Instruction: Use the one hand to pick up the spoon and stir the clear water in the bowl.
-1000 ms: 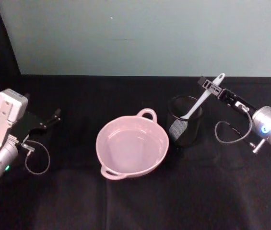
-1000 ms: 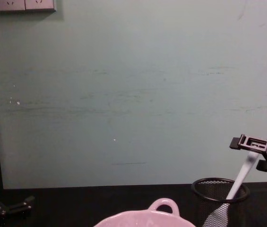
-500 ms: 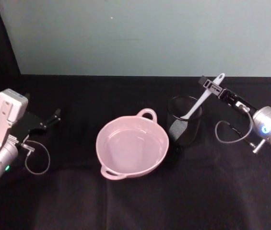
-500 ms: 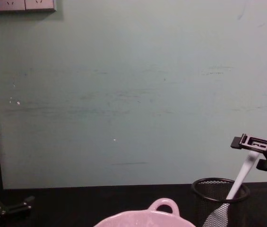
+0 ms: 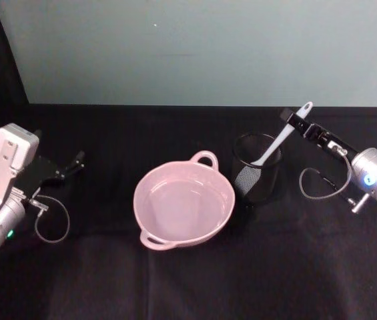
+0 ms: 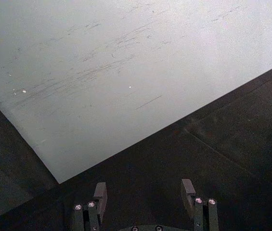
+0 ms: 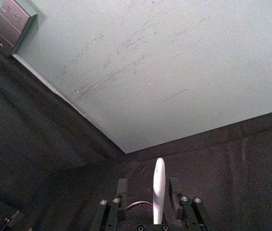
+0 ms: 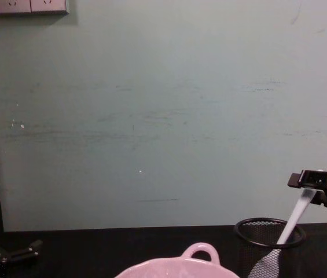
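right gripper (image 5: 293,121): closing, jaws either side of the spoon (image 5: 280,139) handle, not clamped.
spoon: tilted in the mesh cup (image 5: 257,184), right of the bowl (image 5: 139,200).
left gripper (image 5: 76,162): open, parked at the desk (image 5: 188,287) left.

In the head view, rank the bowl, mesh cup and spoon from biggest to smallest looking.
Largest: the bowl.
Then the mesh cup.
Smallest: the slim spoon standing in it, right gripper closing around its handle.

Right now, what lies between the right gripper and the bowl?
In the head view, the black mesh cup stands between the right gripper and the bowl, with the spoon standing in it.
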### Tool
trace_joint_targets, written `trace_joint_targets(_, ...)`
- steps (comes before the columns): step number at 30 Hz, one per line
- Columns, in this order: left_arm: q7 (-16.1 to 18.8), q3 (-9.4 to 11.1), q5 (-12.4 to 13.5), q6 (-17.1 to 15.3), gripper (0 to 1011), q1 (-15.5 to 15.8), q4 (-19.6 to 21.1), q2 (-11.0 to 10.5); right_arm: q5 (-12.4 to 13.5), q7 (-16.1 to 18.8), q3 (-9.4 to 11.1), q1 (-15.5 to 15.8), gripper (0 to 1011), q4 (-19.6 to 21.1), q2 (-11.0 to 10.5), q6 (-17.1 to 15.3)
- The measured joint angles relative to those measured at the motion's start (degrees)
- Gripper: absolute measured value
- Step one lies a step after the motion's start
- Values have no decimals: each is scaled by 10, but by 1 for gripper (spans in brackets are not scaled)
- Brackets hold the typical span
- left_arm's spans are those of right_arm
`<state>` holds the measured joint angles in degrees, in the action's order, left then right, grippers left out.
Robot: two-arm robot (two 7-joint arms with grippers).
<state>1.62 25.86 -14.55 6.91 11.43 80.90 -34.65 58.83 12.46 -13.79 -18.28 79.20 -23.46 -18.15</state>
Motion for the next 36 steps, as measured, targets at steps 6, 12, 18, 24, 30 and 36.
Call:
trace_joint_targets(6, 0, 0, 0, 0, 1011, 0, 0, 0, 0, 0, 0, 0, 399, 0, 0, 0)
trace_joint_targets(12, 0, 0, 0, 0, 1011, 0, 0, 0, -1, 0, 0, -1, 198, 0, 0, -1)
trace_joint_targets(18, 0, 0, 0, 0, 1011, 0, 0, 0, -1, 0, 0, -1, 118, 0, 0, -1)
trace_joint_targets(24, 0, 0, 0, 0, 1011, 0, 0, 0, -1, 0, 0, -1, 118, 0, 0, -1)
trace_joint_targets(30, 0, 0, 0, 0, 1011, 0, 0, 0, -13, 5, -11, 0, 118, 14, -14, 5)
trace_joint_targets(36, 0, 0, 0, 0, 1011, 0, 0, 0, -43, 2, -37, -1, 118, 63, -51, 8)
